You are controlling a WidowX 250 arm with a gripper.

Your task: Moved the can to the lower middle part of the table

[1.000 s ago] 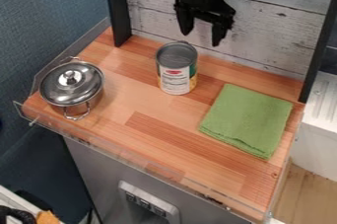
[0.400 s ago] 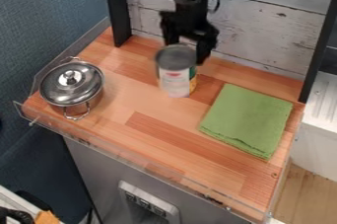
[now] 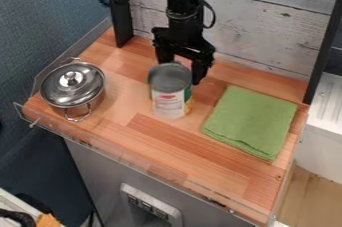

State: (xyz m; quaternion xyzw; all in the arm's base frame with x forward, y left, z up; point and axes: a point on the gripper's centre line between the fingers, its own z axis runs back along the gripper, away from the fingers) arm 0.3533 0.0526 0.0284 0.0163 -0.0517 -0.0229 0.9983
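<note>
The black gripper [image 3: 181, 70] hangs low over the back of the table [image 3: 120, 83], right behind the can. Its fingers are spread apart, one at the can's rear edge and the other along its right side; the can hides part of them. The can [image 3: 169, 91], with a grey metal top and a white, green and yellow label, stands upright near the table's middle, left of the green cloth.
A lidded metal pot [image 3: 72, 86] stands at the table's left side. The folded green cloth [image 3: 250, 121] lies on the right. A clear low edge [image 3: 133, 160] borders the front, and a white plank wall [image 3: 267, 31] rises behind.
The gripper has come down and forward from above the table's back, shifting a little left. The can has slid toward the front and slightly left. Pot and cloth have stayed put.
</note>
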